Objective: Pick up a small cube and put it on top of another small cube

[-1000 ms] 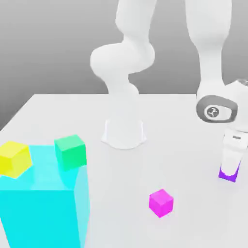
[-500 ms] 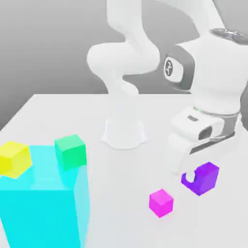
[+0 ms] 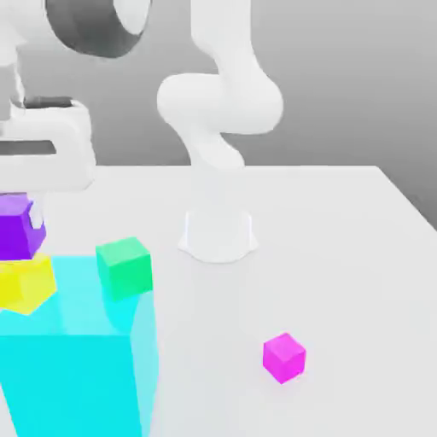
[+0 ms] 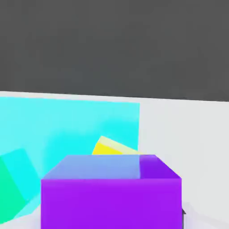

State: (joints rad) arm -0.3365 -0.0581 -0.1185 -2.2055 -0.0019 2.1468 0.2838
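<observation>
Purple cube at the yellow cube, under the hand.

The hand (image 3: 19, 205) hangs at the exterior view's left edge, right above the yellow cube (image 3: 26, 282); whether its fingers are spread or clamped I cannot tell. The purple cube (image 3: 19, 226) is directly under the hand and seems to rest on the yellow cube's top. The yellow cube sits on the big translucent cyan block (image 3: 81, 358), which stands on the tabletop (image 3: 341, 256). A green cube (image 3: 125, 267) is just beside the yellow cube toward the exterior view's right. A magenta cube (image 3: 283, 357) lies on the tabletop, well apart from the yellow cube.
</observation>
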